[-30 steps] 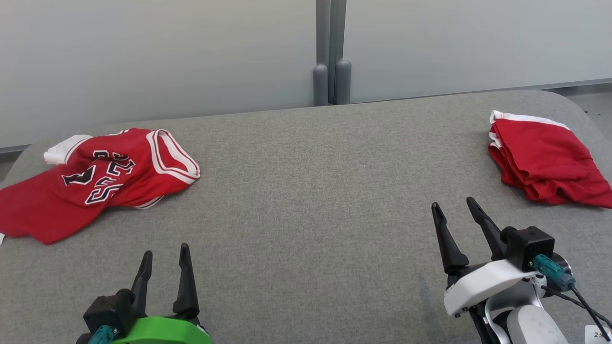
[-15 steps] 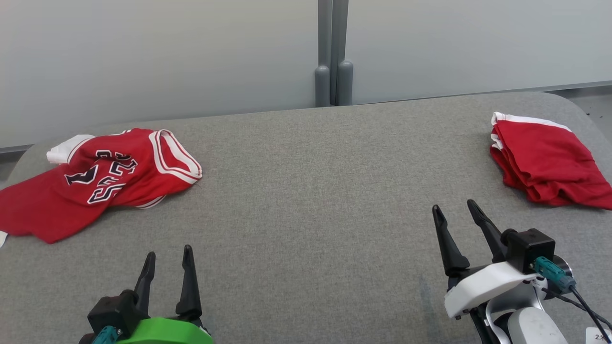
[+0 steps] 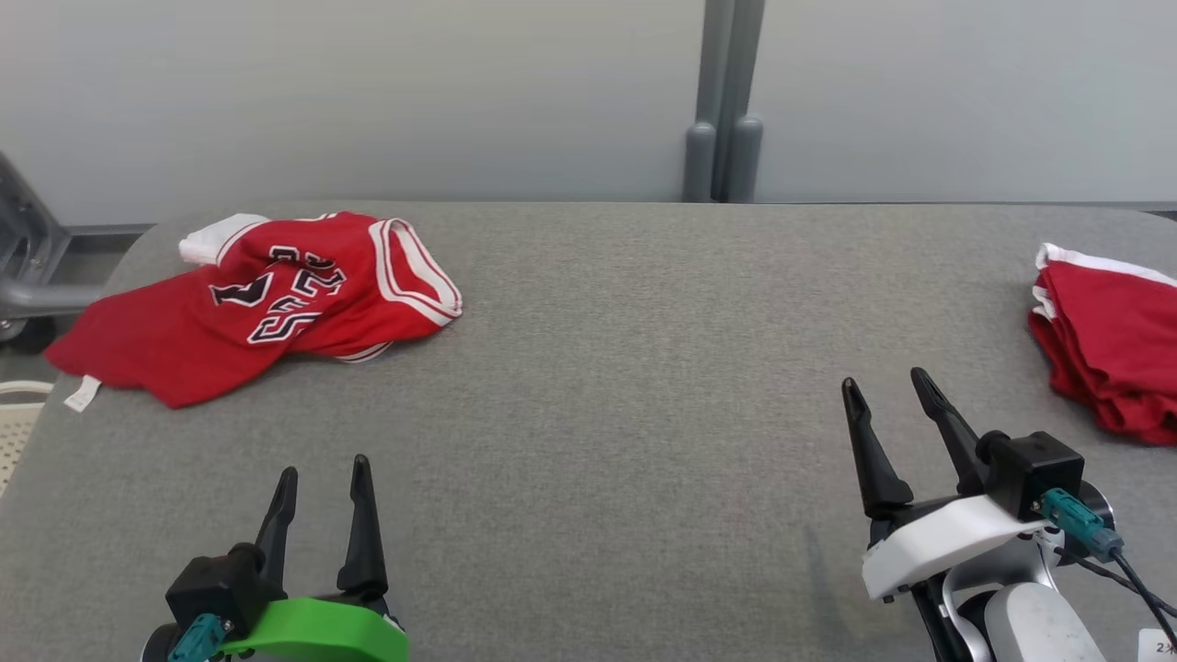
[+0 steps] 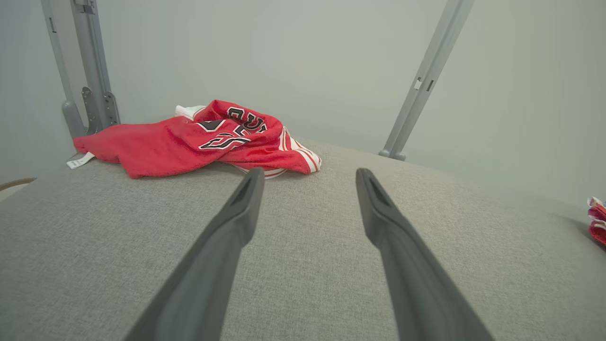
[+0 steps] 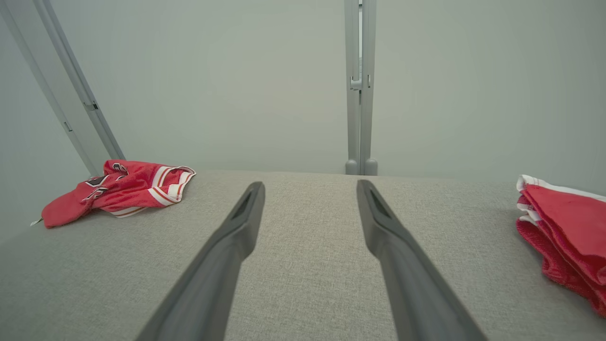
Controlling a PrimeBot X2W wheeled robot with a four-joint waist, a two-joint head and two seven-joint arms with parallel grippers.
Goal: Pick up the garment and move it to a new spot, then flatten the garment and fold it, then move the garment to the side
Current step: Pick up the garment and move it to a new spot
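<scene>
Grey table: crumpled jersey, folded garment.

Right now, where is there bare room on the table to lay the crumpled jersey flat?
The widest bare stretch of the table is its middle: between the crumpled jersey at the left and the folded red garment at the right, beyond the left end effector and the right end effector. Both ends are crowded.

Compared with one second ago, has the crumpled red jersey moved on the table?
No. The crumpled red jersey and the grey wall post both shifted right together, so the camera turned; the jersey lies where it was.
</scene>
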